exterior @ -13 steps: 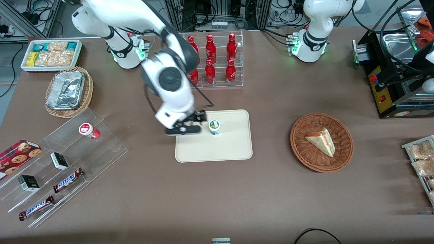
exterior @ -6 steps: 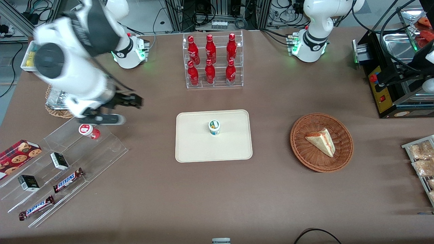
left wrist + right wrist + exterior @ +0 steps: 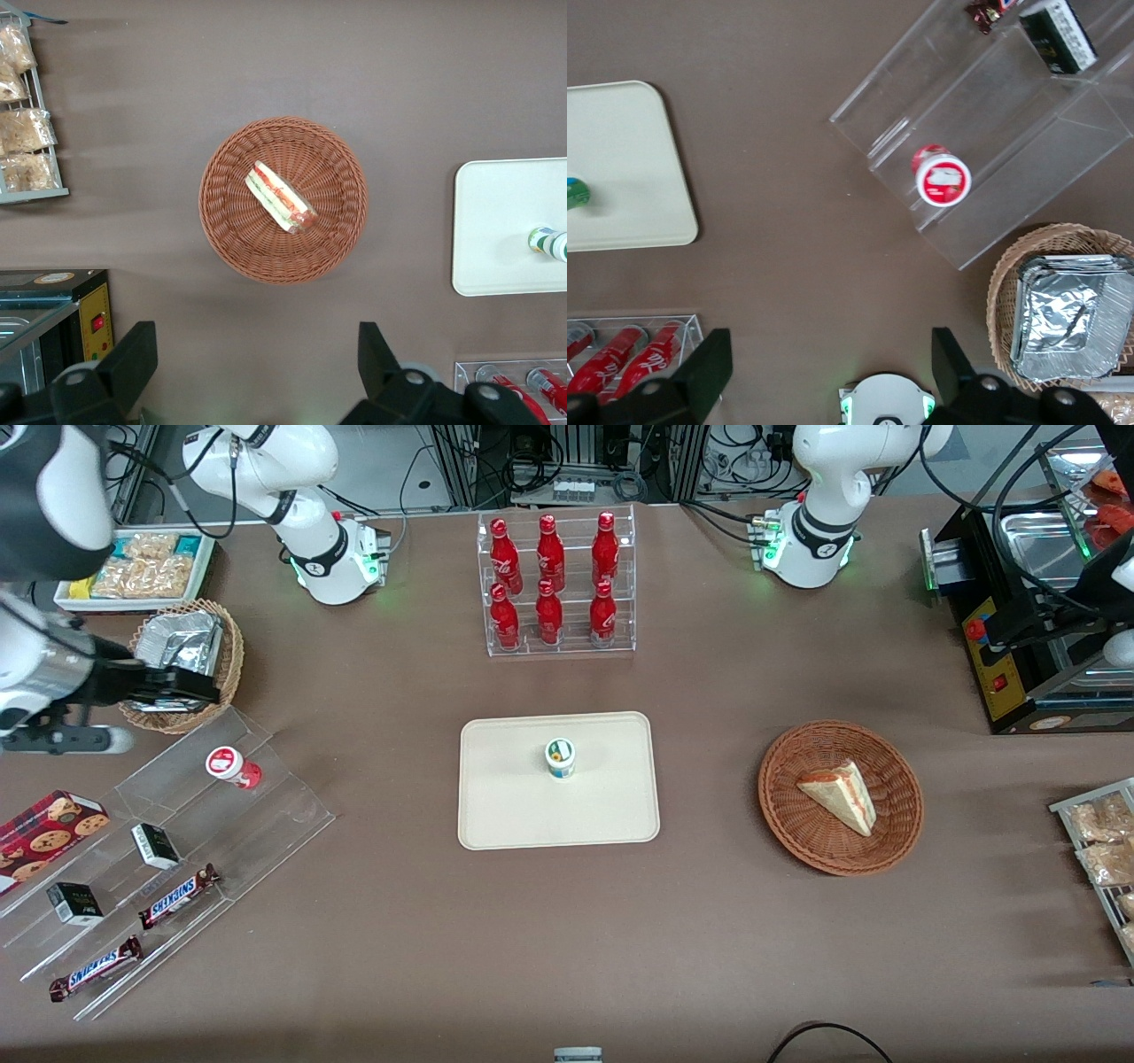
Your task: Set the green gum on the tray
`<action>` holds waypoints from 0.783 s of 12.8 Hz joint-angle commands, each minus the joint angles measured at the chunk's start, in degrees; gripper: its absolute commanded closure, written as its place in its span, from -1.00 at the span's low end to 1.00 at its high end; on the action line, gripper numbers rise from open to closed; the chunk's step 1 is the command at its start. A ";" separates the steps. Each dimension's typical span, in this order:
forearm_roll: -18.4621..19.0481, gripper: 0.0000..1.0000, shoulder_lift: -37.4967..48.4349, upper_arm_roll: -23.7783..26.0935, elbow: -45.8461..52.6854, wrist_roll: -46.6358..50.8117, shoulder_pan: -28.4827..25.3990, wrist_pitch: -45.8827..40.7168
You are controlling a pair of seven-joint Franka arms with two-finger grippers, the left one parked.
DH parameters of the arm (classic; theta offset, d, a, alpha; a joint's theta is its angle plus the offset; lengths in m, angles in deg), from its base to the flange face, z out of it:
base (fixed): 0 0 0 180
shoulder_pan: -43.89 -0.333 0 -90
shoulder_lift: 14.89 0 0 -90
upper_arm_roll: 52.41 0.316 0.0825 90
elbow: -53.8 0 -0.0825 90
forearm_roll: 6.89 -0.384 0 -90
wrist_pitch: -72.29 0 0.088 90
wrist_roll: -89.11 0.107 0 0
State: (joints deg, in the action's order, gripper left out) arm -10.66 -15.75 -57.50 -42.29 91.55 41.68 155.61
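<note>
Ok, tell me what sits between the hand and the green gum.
Mostly bare tabletop in the front view, then the tray floor. The open hand hangs by the foil basket; the green gum stands on the tray.

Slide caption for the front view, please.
Green gum stands upright on the tray; open gripper hangs empty near the foil-filled basket.

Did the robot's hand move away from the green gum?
Yes. The gripper was right beside the green gum on the tray; now it is far toward the working arm's end, over the foil basket, jaws open and empty.
</note>
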 commanded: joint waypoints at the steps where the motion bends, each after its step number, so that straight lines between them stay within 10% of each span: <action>1: 2.44 -1.00 2.00 0.26 -2.43 0.01 0.63 -0.97; 10: 4.55 -1.00 1.82 -2.03 -0.15 -1.04 0.37 -0.88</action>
State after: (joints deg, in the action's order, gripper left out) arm -7.77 -14.71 -59.75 -43.03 91.21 42.35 154.87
